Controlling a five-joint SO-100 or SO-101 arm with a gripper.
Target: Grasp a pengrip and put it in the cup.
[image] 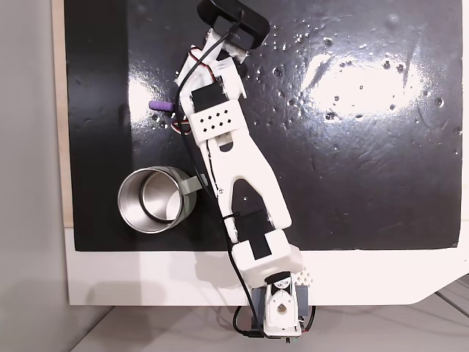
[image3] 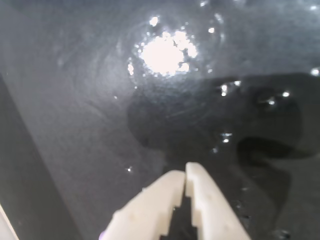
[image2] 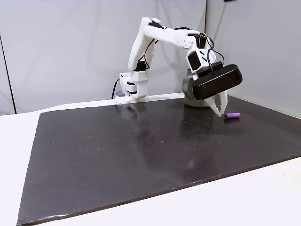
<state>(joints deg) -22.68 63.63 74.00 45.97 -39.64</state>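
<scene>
Mat [image: 352, 147], black, glossy, spans table. White arm [image: 238, 169] reaches across it. Cup [image: 152, 199] upright near mat edge, beside arm. Gripper [image3: 185, 172] low over mat, fingertips pressed together, empty. Pengrip [image2: 232, 115] lies on mat just beside fingertips, apart from cup.

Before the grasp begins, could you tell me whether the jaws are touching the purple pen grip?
Apart. In a fixed view, bare mat separates the shut gripper from the pen grip.
</scene>
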